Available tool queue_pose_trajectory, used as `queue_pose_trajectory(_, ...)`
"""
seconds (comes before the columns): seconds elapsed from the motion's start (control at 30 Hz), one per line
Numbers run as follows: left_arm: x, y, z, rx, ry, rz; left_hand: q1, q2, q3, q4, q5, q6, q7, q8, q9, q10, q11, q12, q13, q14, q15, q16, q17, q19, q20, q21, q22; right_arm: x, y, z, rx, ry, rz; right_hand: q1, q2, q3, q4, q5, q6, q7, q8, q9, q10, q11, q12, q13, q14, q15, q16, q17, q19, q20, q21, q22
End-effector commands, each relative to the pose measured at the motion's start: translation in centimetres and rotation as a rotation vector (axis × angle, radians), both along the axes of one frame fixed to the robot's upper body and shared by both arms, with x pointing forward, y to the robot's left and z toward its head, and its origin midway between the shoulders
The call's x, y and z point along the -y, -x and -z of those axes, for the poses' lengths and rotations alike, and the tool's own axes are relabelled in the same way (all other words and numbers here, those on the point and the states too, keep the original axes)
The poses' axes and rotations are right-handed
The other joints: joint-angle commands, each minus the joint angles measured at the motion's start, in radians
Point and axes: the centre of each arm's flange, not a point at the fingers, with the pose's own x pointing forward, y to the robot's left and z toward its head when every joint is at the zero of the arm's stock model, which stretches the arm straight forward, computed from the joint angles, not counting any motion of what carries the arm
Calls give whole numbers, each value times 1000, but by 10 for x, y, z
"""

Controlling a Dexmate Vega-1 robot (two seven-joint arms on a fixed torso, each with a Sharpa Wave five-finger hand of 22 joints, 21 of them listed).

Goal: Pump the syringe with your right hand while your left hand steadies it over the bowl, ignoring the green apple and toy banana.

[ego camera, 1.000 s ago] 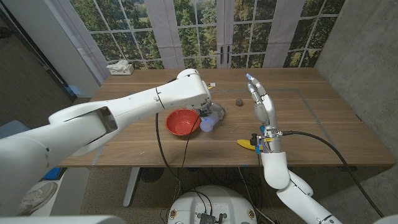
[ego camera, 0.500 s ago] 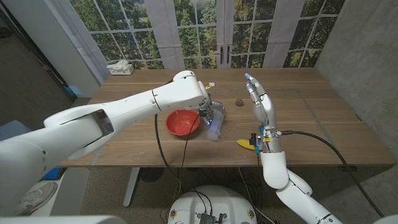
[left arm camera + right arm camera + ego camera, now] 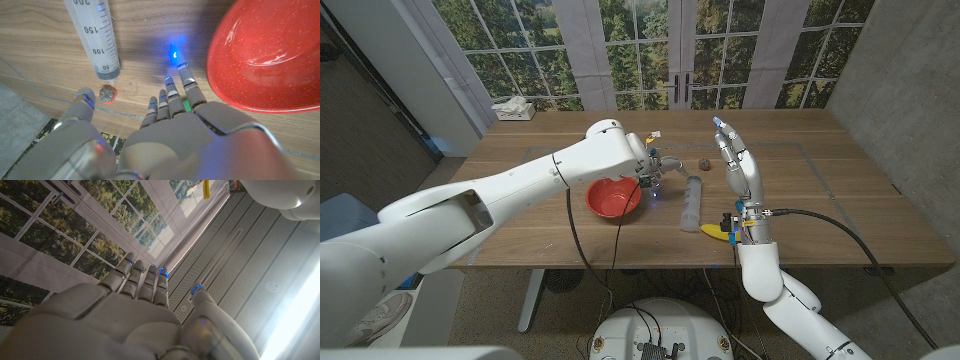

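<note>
The clear syringe (image 3: 691,203) lies flat on the table to the right of the red bowl (image 3: 613,196), with no hand on it. My left hand (image 3: 655,168) hovers just beyond the bowl's far right rim, fingers spread and empty. In the left wrist view the left hand (image 3: 170,125) reaches toward the table between the syringe (image 3: 95,37) and the bowl (image 3: 270,55). My right hand (image 3: 735,165) stands raised to the right of the syringe, fingers straight and apart, holding nothing. In the right wrist view the right hand (image 3: 145,315) points up at windows and ceiling.
A yellow toy banana (image 3: 717,232) lies near the front edge beside my right wrist. A small brown round object (image 3: 703,163) sits by the syringe's tip, also seen as a small round object (image 3: 107,93). A tissue box (image 3: 513,108) stands at the far left.
The syringe has left my left hand and slid right, and it now lies on the table beside the bowl. My left hand has opened and moved slightly up and left. The right hand stays raised.
</note>
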Motion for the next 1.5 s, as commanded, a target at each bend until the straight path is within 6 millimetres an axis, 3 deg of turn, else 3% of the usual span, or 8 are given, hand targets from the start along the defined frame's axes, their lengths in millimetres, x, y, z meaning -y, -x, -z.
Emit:
queue_pose_trajectory(0.03,-15,11,-1,114,170,62,-54,35,-5,4,9,-70,-42,2,2,-94,-7,3,3,-109,11,1,1,-127,-3,-112,4,1,-5,-1,-12,-8,-3,-2,10,2,-2,-3,9,2,0,4,8,1,5,3,7,-56,2,4,6,-5,-5,2)
queue_pose_trajectory(0.17,-20,14,-1,155,237,78,-85,62,-7,5,11,-110,-60,3,1,-150,-17,5,3,-198,17,-2,1,-219,-14,-188,5,1,-8,-2,-19,-14,-21,-2,10,2,-3,-3,11,2,0,4,4,1,3,4,-1,-59,-1,5,4,-6,-6,2)
queue_pose_trajectory(0.33,-28,13,1,203,306,141,-147,145,-4,13,15,-146,-59,10,-1,-232,-25,9,3,-424,21,-5,-2,-463,-90,-358,8,2,-11,-4,-53,-20,-61,-5,8,0,-5,-3,24,0,3,4,-13,0,-6,4,-24,-54,-9,6,6,-45,-7,2)
queue_pose_trajectory(0.5,-37,16,4,314,419,171,-162,172,1,24,17,-188,-67,1,-1,-285,-32,2,3,-472,21,-1,-1,-497,-93,-370,9,6,-17,-6,-105,-30,-118,-11,2,-5,-4,-4,23,-1,1,4,-25,7,-10,4,-35,-45,-15,6,10,-45,-7,2)
queue_pose_trajectory(0.83,-53,18,6,407,551,214,-195,191,-1,47,18,-280,-104,-2,-3,-415,-80,-1,2,-596,2,-2,2,-600,-110,-380,10,9,-28,-12,-168,-28,-193,-33,-20,-23,-3,-6,3,1,-9,4,-51,8,-20,3,-63,-36,-32,1,2,-44,-13,2)
queue_pose_trajectory(0.97,-59,18,8,444,603,237,-209,193,-6,62,19,-288,-109,0,-4,-432,-90,1,1,-618,-13,-1,5,-620,-124,-380,11,11,-34,-14,-201,-37,-231,-46,-30,-34,-5,-5,-26,58,-17,2,-61,9,-23,1,-73,-37,-42,-5,0,-50,-16,1)
queue_pose_trajectory(1.07,-64,19,10,454,637,250,-219,196,-10,75,20,-298,-111,0,-4,-442,-98,2,1,-632,-22,1,7,-634,-131,-380,11,11,-38,-14,-212,-38,-244,-54,-35,-40,-5,-5,-39,78,-20,2,-70,11,-25,0,-81,-40,-49,-8,-2,-52,-18,1)
queue_pose_trajectory(1.5,-87,17,15,528,778,365,-243,193,-39,143,28,-271,-123,13,-6,-417,-121,21,-1,-627,-72,17,9,-625,-167,-362,11,14,-57,-19,-282,-47,-343,-71,-46,-50,-5,-3,-57,71,-20,0,-88,11,-30,-1,-99,-43,-66,-18,-19,-57,-26,-1)
